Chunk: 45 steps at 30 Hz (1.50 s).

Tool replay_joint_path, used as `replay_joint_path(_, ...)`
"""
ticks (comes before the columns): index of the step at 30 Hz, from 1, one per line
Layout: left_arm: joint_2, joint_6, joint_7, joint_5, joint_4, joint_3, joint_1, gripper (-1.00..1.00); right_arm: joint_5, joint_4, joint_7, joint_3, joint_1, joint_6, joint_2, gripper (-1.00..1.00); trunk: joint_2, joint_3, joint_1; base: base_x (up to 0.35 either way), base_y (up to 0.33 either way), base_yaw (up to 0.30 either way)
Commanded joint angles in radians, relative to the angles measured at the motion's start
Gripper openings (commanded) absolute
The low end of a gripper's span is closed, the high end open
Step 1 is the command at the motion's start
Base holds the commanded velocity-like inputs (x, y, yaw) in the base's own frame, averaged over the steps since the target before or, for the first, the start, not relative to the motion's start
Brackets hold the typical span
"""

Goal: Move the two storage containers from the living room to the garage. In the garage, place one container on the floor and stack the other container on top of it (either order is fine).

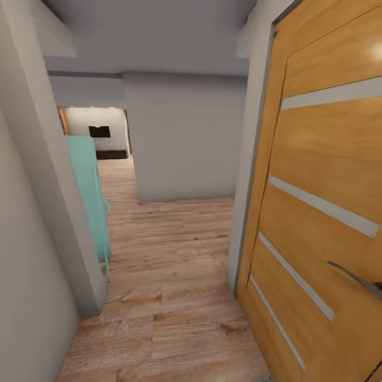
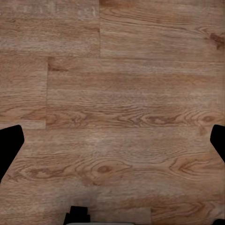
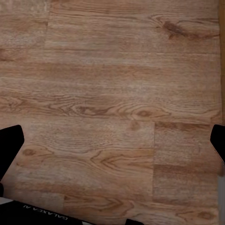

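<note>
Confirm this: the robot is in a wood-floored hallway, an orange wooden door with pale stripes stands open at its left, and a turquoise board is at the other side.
Not quite. In the head view the wooden door stands at the robot's right, and the turquoise board at its left. The wood floor is as you say.

Soft, even light and faint shadows; a glare spot on the wooden door (image 1: 323, 212); renders slightly blurred.
</note>
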Motion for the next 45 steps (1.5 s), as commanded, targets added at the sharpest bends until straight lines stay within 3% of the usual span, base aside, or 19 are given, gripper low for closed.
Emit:
replay_joint_path(1, 0.0, -0.001, -0.01, 0.008, 0.001, 0.007, -0.001, 1.0, 0.008, 0.0, 0.003, -0.007, -0.001, -0.003, 0.0, 1.0, -0.001, -0.002, 0.001, 0.325, -0.001, 0.176)
replay_joint_path(15, 0.0, -0.001, -0.01, 0.008, 0.001, 0.007, -0.001, 1.0, 0.007, 0.0, 0.003, -0.007, 0.0, -0.002, 0.0, 1.0, -0.001, -0.002, 0.001, 0.325, 0.0, 0.26)
replay_joint_path(45, 0.0, -0.001, -0.01, 0.008, 0.001, 0.007, -0.001, 1.0, 0.002, 0.0, -0.01, -0.009, 0.0, -0.004, 0.0, 1.0, -0.001, -0.002, 0.001, 0.325, 0.0, 0.044)
